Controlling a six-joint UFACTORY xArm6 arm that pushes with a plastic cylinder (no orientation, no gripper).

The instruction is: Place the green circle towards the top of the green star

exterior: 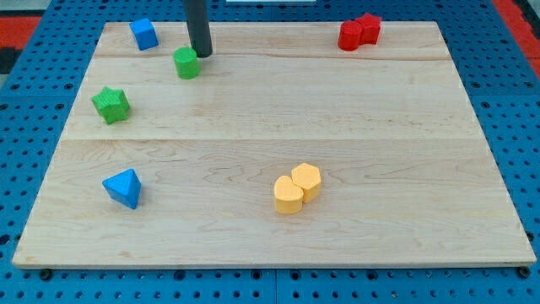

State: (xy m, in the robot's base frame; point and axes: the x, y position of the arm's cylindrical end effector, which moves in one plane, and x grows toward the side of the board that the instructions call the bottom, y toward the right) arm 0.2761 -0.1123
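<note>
The green circle (187,63) is a short green cylinder near the view's top left of the wooden board (278,160). The green star (111,104) lies below and to the left of it, near the board's left edge. My tip (202,54) is the lower end of the dark rod coming down from the view's top. It stands just right of and slightly above the green circle, touching it or nearly so.
A blue cube (143,34) sits at the top left corner. A blue triangular block (123,187) lies at the lower left. Two yellow blocks (296,187) touch each other at lower middle. Two red blocks (359,32) touch at the top right.
</note>
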